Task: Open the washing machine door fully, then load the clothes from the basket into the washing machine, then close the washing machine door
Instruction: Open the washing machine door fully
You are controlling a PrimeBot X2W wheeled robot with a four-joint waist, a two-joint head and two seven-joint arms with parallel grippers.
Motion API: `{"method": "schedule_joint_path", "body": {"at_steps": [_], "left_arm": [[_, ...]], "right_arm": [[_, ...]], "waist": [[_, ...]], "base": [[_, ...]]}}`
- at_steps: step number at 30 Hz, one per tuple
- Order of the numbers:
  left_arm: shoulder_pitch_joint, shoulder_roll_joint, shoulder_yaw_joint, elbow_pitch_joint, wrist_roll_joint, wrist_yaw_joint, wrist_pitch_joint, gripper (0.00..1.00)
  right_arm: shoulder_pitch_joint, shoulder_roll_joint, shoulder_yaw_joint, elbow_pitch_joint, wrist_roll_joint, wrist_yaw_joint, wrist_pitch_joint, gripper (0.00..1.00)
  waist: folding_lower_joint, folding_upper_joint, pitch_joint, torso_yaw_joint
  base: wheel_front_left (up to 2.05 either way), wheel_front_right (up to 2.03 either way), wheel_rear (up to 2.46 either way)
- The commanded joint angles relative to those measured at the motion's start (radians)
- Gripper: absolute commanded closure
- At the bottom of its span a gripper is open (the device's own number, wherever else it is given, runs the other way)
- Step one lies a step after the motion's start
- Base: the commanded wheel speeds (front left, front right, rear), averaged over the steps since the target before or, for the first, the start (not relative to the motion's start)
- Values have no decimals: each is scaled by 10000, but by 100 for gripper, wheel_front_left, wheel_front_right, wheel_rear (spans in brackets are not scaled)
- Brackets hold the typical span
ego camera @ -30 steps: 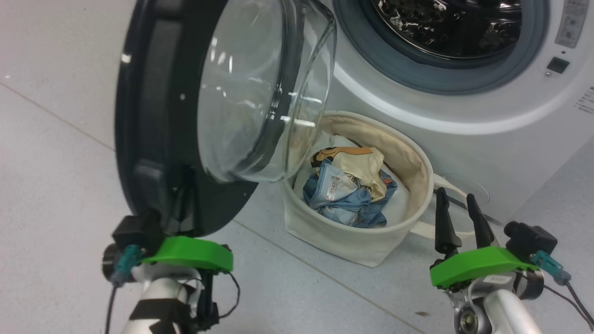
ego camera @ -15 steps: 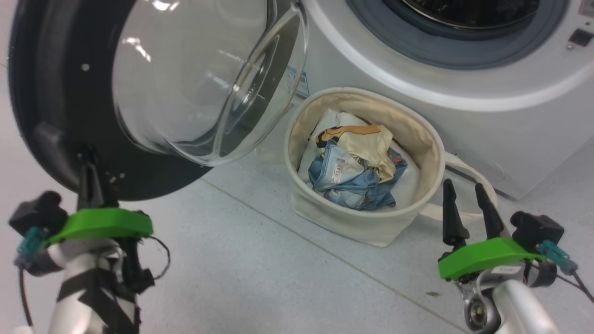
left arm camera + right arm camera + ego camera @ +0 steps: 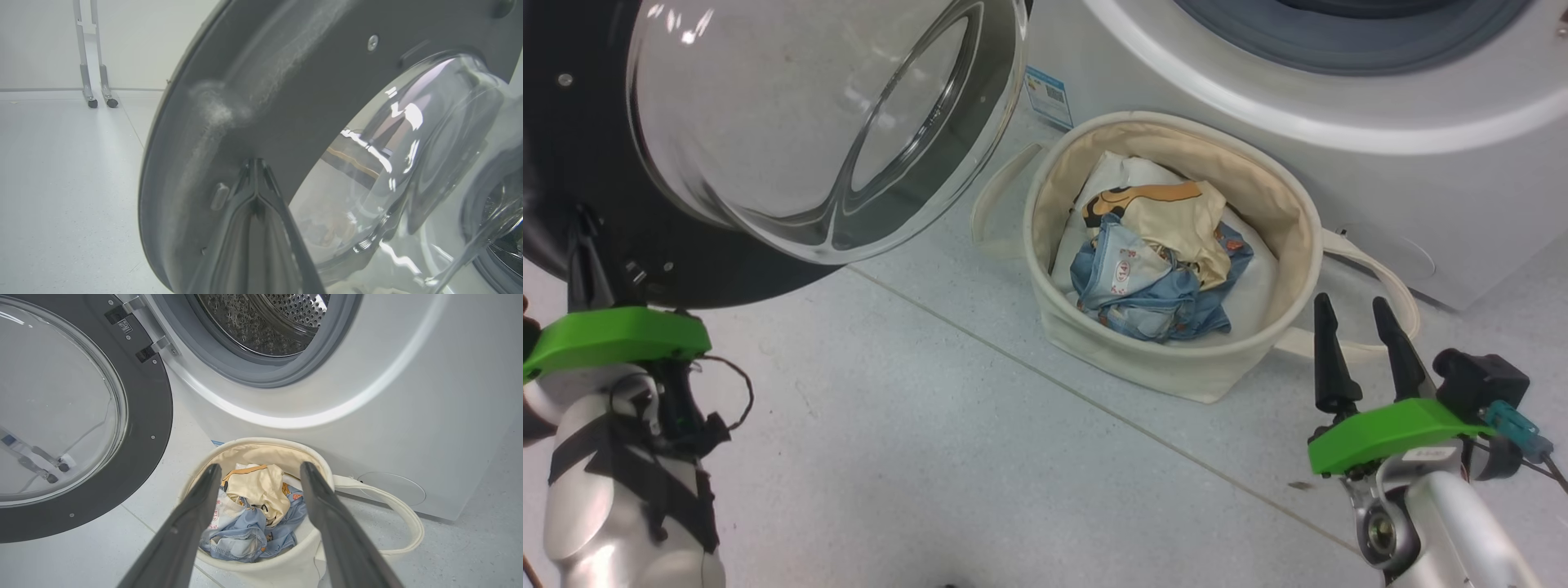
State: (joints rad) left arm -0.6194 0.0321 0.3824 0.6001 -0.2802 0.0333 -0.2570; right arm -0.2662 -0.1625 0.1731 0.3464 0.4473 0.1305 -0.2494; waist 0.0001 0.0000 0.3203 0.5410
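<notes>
Head view: washing machine door (image 3: 792,131) swung out to the left, glossy black rim round a bulging clear glass bowl. Left end effector (image 3: 578,229) at its lower rim, fingers pressed tight together, tips against the black plastic. White washing machine (image 3: 1339,122), smooth front; small blue label sticker (image 3: 1047,96), print too small to read. Basket (image 3: 1160,367), round cream canvas with looped straps, stands on the speckled grey floor (image 3: 931,457) just in front of the machine. Clothes (image 3: 1160,278) lie crumpled inside it, blue denim with white patches under beige cloth with orange-brown print. Right end effector (image 3: 1350,302) near the basket's right side, spread wide, holding nothing. Left wrist view: joined fingers meet the door's matt inner rim, which carries a pale dusty smear. Right wrist view: two dark fingers apart, framing the basket; perforated steel drum (image 3: 265,322) inside a grey rubber gasket (image 3: 253,371); metal hinge (image 3: 157,347), tiny tag above it unreadable.
</notes>
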Motion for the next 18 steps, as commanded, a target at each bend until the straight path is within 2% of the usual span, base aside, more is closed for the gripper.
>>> {"method": "schedule_joint_path", "body": {"at_steps": [1,6,10,13,18], "left_arm": [[-307,432,365,-290,219,-105,-48,100],[-95,245,128,-452,767,-419,-48,100],[373,190,-824,-597,758,-622,-48,100],[921,186,-1916,-839,-64,-523,-48,100],[2133,184,-3611,-1436,-1126,-16,-48,100]], "right_arm": [[-194,-13,228,-305,-83,2,-124,0],[-123,149,66,-358,-47,2,-124,0],[75,463,-229,-532,6,2,-124,0],[268,726,-474,-708,44,2,-124,0],[664,1041,-812,-1084,184,2,-124,0]], "waist": [[-1,0,27,7],[-1,0,-291,15],[-1,0,-827,-43],[-1,0,-1312,-264],[-1,0,-2126,-992]], "base": [[0,0,0],[0,0,0],[0,0,0],[0,0,0],[0,0,0]]}}
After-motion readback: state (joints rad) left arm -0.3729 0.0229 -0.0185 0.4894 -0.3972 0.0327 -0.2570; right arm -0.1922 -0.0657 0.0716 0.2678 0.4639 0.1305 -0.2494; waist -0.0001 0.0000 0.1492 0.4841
